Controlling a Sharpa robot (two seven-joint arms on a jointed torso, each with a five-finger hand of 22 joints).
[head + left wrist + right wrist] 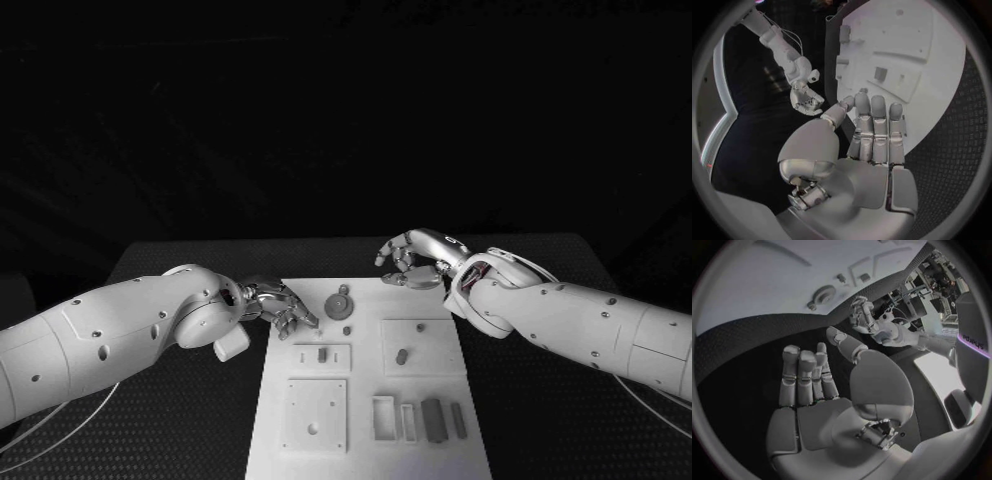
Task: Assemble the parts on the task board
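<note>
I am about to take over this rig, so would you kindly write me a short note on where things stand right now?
Left hand: seems to hold a small piece, fingers pinched, at the left edge of the task board.
Right hand: holds nothing, fingers loosely curled, over the table just beyond the board's far right corner.
Parts: a round part lies at the far end of the board, small pieces sit on two square plates at mid-board, and a row of upright pieces stands at the near right.
Done: I cannot tell which parts are already seated.
Left: only the left hand seems to have picked anything; the round part looks loose and nearest to the left hand.
</note>
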